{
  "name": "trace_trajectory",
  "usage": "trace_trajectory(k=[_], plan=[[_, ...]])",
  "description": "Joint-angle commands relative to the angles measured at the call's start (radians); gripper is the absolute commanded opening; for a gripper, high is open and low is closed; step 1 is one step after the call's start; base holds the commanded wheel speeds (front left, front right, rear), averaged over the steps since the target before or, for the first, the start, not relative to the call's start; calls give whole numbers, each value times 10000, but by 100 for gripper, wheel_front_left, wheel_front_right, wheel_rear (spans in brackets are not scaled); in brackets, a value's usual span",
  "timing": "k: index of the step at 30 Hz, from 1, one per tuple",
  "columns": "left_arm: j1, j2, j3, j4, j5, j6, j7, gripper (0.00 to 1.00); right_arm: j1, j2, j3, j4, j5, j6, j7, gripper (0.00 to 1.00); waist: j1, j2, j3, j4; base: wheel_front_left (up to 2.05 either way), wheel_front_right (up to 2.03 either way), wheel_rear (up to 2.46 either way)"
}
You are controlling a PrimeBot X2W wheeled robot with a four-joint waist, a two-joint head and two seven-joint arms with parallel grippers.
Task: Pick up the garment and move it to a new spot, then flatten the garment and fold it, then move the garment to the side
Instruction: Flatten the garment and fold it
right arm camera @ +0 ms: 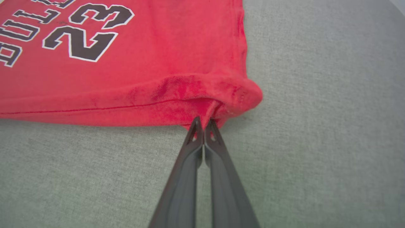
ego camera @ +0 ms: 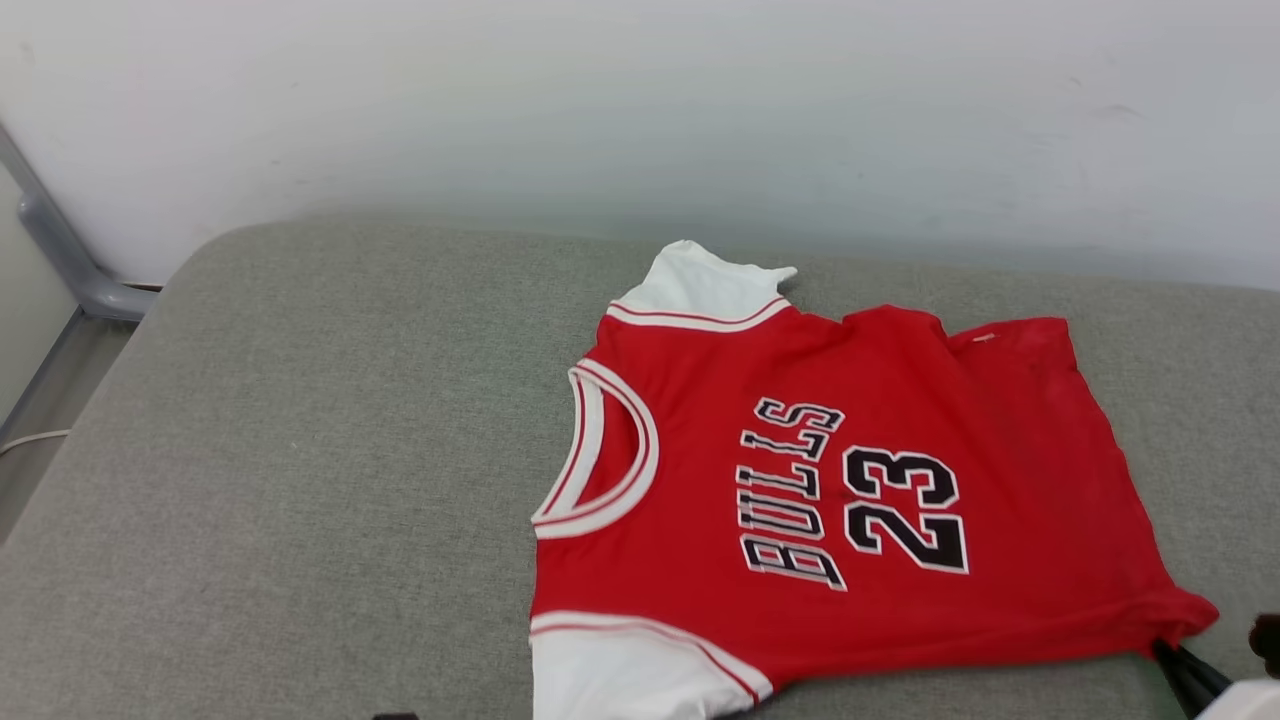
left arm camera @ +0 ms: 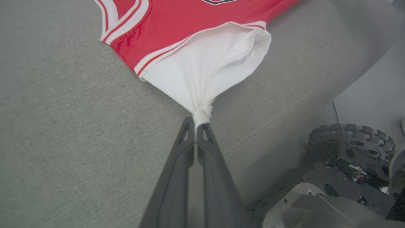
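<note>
A big grey cushion [ego camera: 300, 450] sits in front of me, up against a pale wall [ego camera: 640, 100]. The garment [ego camera: 880, 470] lies spread out on the right part of the cushion. It is red with white sleeves, its collar to my left and its bottom edge to my right. My left gripper [left arm camera: 197, 126] is squeezed tight on the tip of the near white sleeve [left arm camera: 202, 69], bunching it up. My right gripper [right arm camera: 203, 124] pinches the near corner of the red bottom edge.
</note>
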Motion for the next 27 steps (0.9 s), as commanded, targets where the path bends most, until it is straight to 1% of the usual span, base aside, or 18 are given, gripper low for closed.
trace_trajectory(k=[1,5,8,12,18,22,27], plan=[[218,103,-74,-186,-103,-22,108,0,440,-138,-200,-348,73,-21,135,0,2,0,8,-15,0,0,0],[441,246,-160,-584,-234,-2,96,0,1301,-48,-997,-1434,74,-23,270,0,2,0,29,-81,0,0,0],[354,212,42,-759,-116,166,-238,0,1689,159,-1558,-2241,-139,-23,209,0,2,0,72,-171,0,0,0],[15,92,356,-849,80,413,-747,0,1839,429,-2060,-3035,-631,-23,164,0,2,0,176,-277,0,0,0],[-644,-19,651,-721,261,458,-1093,0,1462,729,-2386,-3531,-1098,-21,499,0,2,0,439,-388,0,0,0],[-1632,-132,832,-454,282,320,-1090,0,908,770,-2318,-3720,-1504,-21,1185,0,2,0,962,-449,0,0,0],[-2655,-215,790,88,365,142,-946,0,151,752,-2112,-3658,-1711,-20,1811,0,2,0,1546,-526,0,0,0]])
